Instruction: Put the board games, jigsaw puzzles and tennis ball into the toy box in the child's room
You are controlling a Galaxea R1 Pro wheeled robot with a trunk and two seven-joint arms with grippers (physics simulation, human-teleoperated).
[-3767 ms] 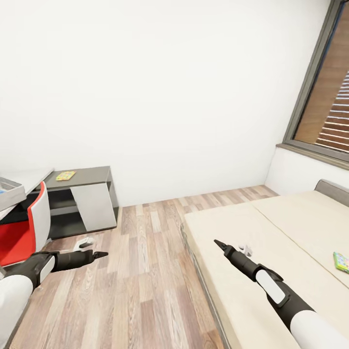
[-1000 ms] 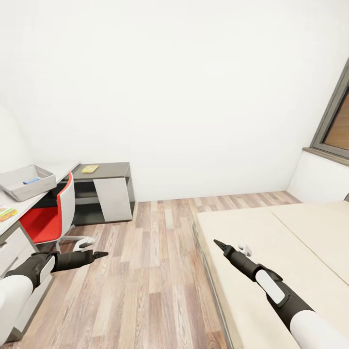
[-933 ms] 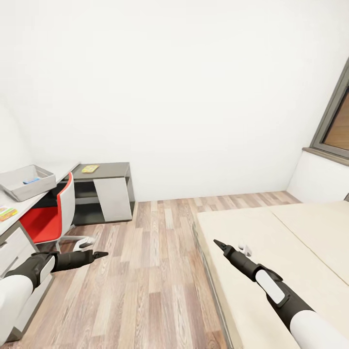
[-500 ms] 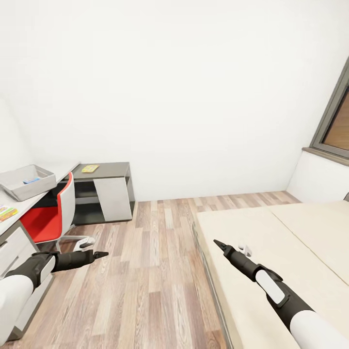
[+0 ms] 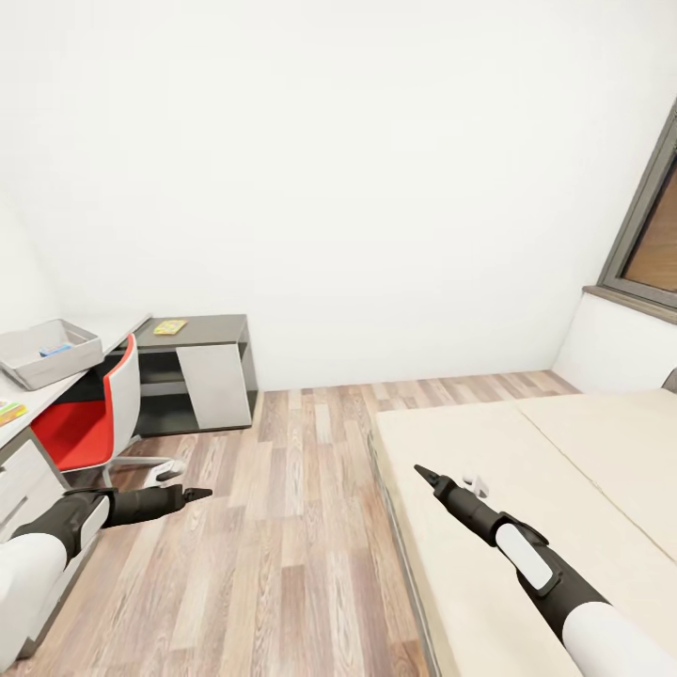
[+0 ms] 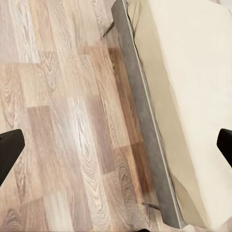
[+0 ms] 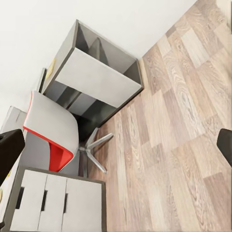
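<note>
The toy box (image 5: 47, 350), a pale grey bin with a small blue item inside, stands on the table (image 5: 28, 399) at the far left of the head view. A colourful flat piece (image 5: 7, 410) lies on the table at the picture's edge; what kind of toy it is I cannot tell. The bed (image 5: 527, 461) with its bare beige mattress lies to the right. My left gripper (image 5: 193, 493) hangs open over the wood floor. My right gripper (image 5: 423, 473) is open above the bed's near corner. Nothing sits between either pair of fingers (image 6: 9, 154) (image 7: 9, 150).
A red chair (image 5: 80, 423) is tucked at the table. Past it stands a lower dark grey cabinet (image 5: 202, 371) with a flat yellowish multicoloured square (image 5: 170, 327) on top. Wood-plank floor (image 5: 291, 527) runs between table and bed. A window (image 5: 649, 235) is at the right.
The whole view has swung left since the earliest frame, bringing the table and toy box in, then drifted slightly right in the last half second. Both arms hold the same pose.
</note>
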